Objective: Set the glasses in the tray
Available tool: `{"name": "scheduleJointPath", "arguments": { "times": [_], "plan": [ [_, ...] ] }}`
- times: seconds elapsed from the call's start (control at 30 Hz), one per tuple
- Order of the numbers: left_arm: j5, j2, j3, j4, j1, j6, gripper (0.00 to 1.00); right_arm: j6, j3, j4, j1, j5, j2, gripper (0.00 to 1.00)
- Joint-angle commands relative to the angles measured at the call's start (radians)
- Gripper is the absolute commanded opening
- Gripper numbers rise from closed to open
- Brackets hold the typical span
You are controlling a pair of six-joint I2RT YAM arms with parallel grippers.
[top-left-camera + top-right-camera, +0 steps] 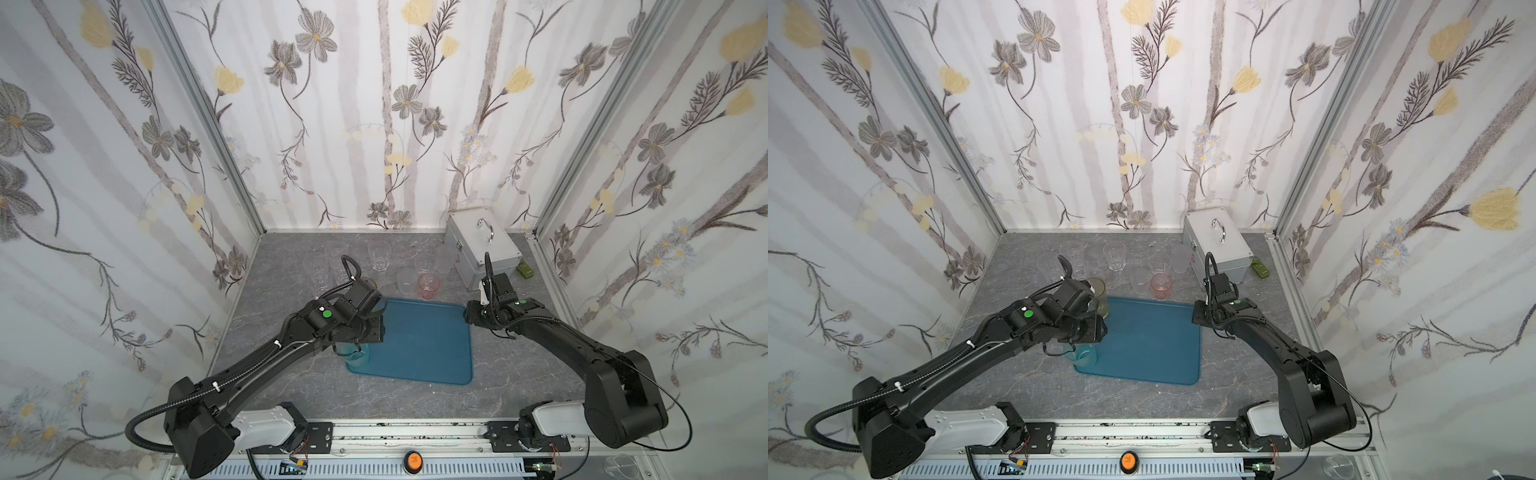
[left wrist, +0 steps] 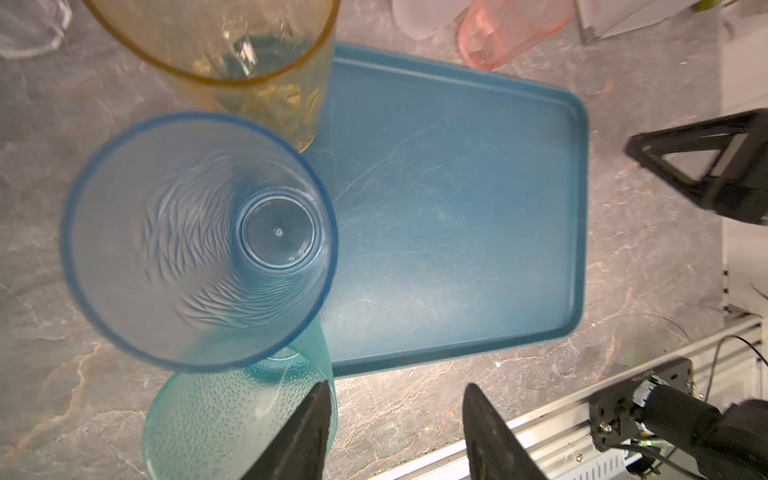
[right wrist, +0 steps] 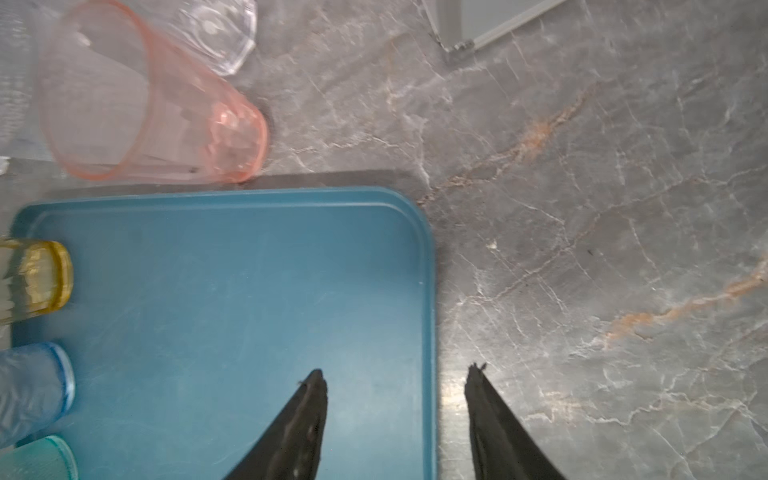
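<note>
The teal-blue tray (image 1: 424, 336) (image 1: 1150, 340) lies flat in the middle of the table. Along its left edge stand an amber glass (image 2: 257, 99) (image 1: 1098, 291), a blue glass (image 2: 187, 249) and a teal glass (image 2: 216, 415) (image 1: 356, 357). My left gripper (image 2: 397, 386) hangs open over the teal glass. One finger is above its inside, the other above the table, and its rim runs between them ungripped. My right gripper (image 3: 395, 370) is open over the tray's right rim (image 3: 430, 291) and holds nothing. A pink glass (image 3: 145, 112) (image 1: 428, 286) stands just behind the tray.
Several clear and frosted glasses (image 1: 379, 255) (image 1: 318, 270) (image 1: 405, 282) stand at the back of the table. A silver case with a handle (image 1: 482, 249) sits at the back right, with a small green thing (image 1: 525, 271) beside it. Side walls close in the table.
</note>
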Motion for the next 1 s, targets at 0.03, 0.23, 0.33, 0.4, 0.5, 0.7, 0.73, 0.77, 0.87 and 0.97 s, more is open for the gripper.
{"name": "scheduleJointPath", "arguments": {
  "times": [0.03, 0.23, 0.33, 0.4, 0.5, 0.7, 0.73, 0.77, 0.87, 0.97],
  "plan": [
    [0.014, -0.046, 0.044, -0.004, 0.065, 0.079, 0.57, -0.04, -0.015, 0.046, -0.015, -0.041, 0.076, 0.54],
    [-0.11, 0.04, 0.174, -0.003, 0.15, 0.207, 0.6, -0.028, -0.001, 0.098, -0.006, -0.056, 0.155, 0.44],
    [-0.173, 0.101, 0.221, 0.006, 0.207, 0.258, 0.61, -0.035, 0.011, 0.097, 0.009, -0.017, 0.181, 0.41],
    [-0.222, 0.123, 0.226, 0.02, 0.247, 0.275, 0.61, -0.049, 0.022, 0.096, 0.027, 0.006, 0.196, 0.39],
    [-0.26, 0.126, 0.198, 0.073, 0.303, 0.29, 0.62, -0.058, 0.047, 0.09, 0.067, 0.049, 0.227, 0.37],
    [-0.222, 0.064, 0.048, 0.238, 0.443, 0.24, 0.66, -0.069, 0.1, 0.066, 0.127, 0.122, 0.295, 0.3],
    [-0.221, 0.032, 0.028, 0.257, 0.461, 0.232, 0.67, -0.074, 0.109, 0.056, 0.137, 0.138, 0.303, 0.3],
    [-0.219, 0.021, 0.012, 0.283, 0.479, 0.228, 0.69, -0.081, 0.121, 0.043, 0.146, 0.156, 0.311, 0.29],
    [-0.189, 0.02, -0.024, 0.349, 0.548, 0.213, 0.72, -0.102, 0.16, 0.012, 0.164, 0.216, 0.338, 0.28],
    [-0.156, 0.056, -0.016, 0.384, 0.614, 0.21, 0.73, -0.107, 0.198, -0.016, 0.189, 0.252, 0.361, 0.28]
  ]
}}
